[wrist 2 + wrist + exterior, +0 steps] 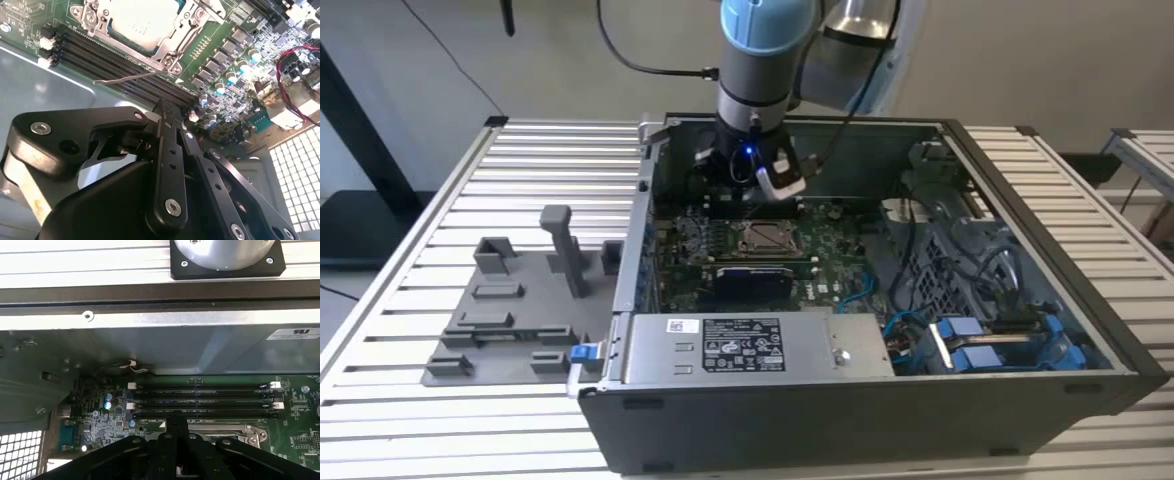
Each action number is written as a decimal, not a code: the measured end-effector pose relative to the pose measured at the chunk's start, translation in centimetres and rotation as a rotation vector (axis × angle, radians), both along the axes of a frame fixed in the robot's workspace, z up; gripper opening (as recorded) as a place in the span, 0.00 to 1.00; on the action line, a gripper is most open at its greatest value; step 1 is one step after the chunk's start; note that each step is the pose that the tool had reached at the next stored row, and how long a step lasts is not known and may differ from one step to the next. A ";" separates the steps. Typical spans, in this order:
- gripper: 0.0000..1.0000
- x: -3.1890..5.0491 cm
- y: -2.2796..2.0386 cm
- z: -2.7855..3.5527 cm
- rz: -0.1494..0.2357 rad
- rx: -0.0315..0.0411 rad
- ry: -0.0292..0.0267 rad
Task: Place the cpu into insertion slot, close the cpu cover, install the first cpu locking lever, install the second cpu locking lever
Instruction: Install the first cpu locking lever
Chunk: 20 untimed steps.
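The cpu [142, 20] is lying flat in the insertion slot [763, 237], its pale metal top facing up out of the open computer case [854, 420]. Being square, it is showing no long axis; any print on it is too faint to make out. The cpu cover [175, 37] is lying down around it, framing the top. A thin locking lever [125, 77] is sticking out from the socket's corner, its long axis crossing the black memory slots [200, 400].

The hand [167, 110] is hovering just beside the socket, over those memory slots, fingers pressed together with nothing between them. In the exterior view it is hanging near the case's far wall.

A white printed label [740, 345] is sitting on the power supply by the case's near edge, and another sticker [295, 333] is showing on the case wall. The case is standing on the slatted table [400, 250].
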<state>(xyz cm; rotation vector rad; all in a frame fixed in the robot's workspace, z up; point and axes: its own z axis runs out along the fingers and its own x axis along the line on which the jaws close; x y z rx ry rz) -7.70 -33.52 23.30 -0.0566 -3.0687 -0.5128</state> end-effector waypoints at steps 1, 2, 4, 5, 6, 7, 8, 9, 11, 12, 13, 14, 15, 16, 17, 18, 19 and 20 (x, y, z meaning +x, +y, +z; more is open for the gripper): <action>0.11 0.00 0.00 -0.10 0.000 0.0001 0.0000; 0.11 0.00 0.00 -0.20 0.000 0.0004 -0.0001; 0.11 0.00 0.00 -0.39 0.000 0.0006 -0.0001; 0.11 0.00 0.00 -0.47 0.000 0.0006 -0.0001; 0.11 0.00 0.00 -0.55 0.000 0.0005 -0.0001; 0.11 0.01 0.00 -0.62 0.000 0.0005 0.0000; 0.11 0.02 0.00 -0.69 0.000 0.0005 0.0000; 0.11 0.05 0.00 -0.76 0.000 0.0005 0.0000; 0.11 0.11 0.00 -0.90 0.000 0.0006 -0.0001; 0.11 0.15 0.00 -0.96 0.000 0.0005 0.0000; 0.11 0.18 0.00 -1.04 0.000 0.0005 -0.0001; 0.11 0.22 0.00 -1.13 0.000 0.0006 -0.0001; 0.11 0.24 0.00 -1.21 0.000 0.0006 -0.0001; 0.11 0.25 0.00 -1.29 0.000 0.0005 -0.0001; 0.11 0.27 0.00 -1.37 0.000 0.0006 -0.0001; 0.11 0.29 0.00 -1.45 0.000 0.0005 -0.0001; 0.11 0.31 0.00 -1.53 0.000 0.0005 0.0000; 0.11 0.32 0.00 -1.61 0.000 0.0005 -0.0001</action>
